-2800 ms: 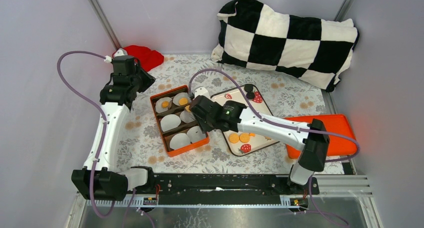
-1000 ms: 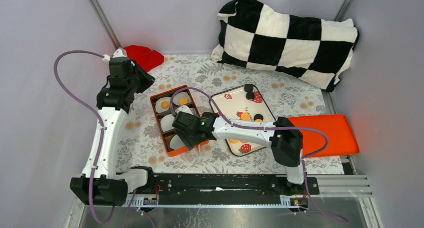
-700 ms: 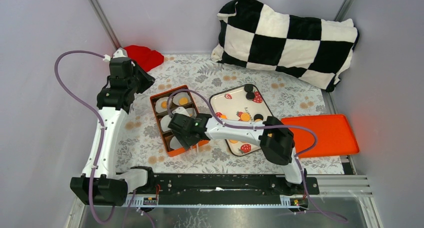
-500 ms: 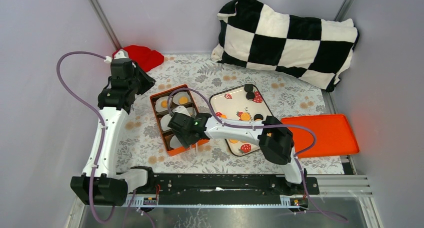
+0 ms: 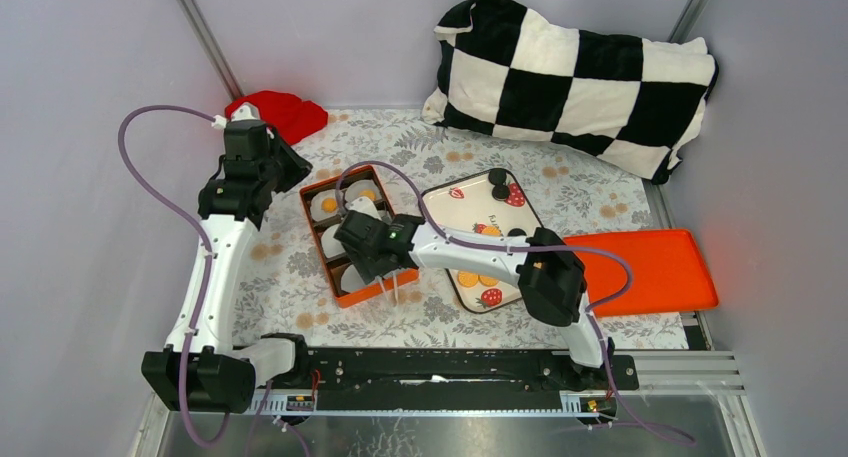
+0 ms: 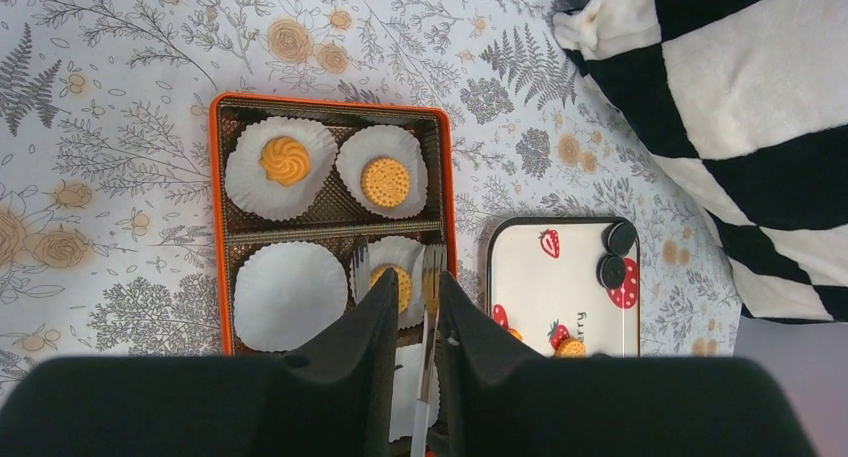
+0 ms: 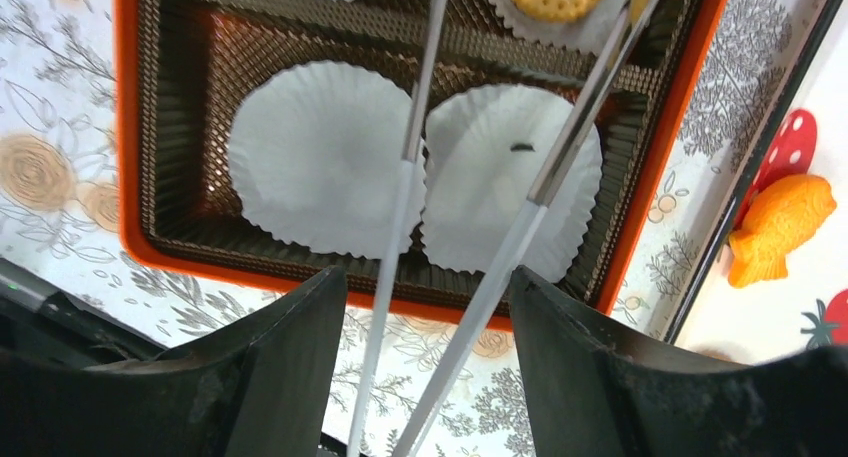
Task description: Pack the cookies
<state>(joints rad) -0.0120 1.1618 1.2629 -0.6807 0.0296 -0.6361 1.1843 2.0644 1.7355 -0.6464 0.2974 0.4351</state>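
Cookies [image 6: 385, 180] sit in two places. At least three are in the white paper cups [image 6: 288, 295] of the orange box [image 6: 215, 227] at the left, and the rest are on the strawberry-print tray [image 5: 465, 212] to its right. They look light, dry and brittle, thin discs likely to crack or skid if squeezed hard. The safest hold is probably across the rim, edge to edge, with a soft pinch.

At the far left lies a red cloth [image 5: 275, 109], well apart from the work. The left gripper [image 6: 414, 297] hovers high over the box, its jaws a narrow gap apart and empty. The right gripper [image 7: 428, 287] reaches over the box's near row, where both cups are empty. Its two long thin prongs [image 7: 402, 177] stand spread either side of a round cookie in the right cup of the middle row, not pinching it. The cup's frilled wall and the box divider [image 6: 330, 232] crowd the prongs there.

On the tray, orange cookies [image 5: 467, 278] lie near and black cookies [image 5: 497, 177] far, with the right arm crossing above. Farther right rest a flat orange lid [image 5: 650, 267] and, at the far side, a checkered pillow [image 5: 580, 72].
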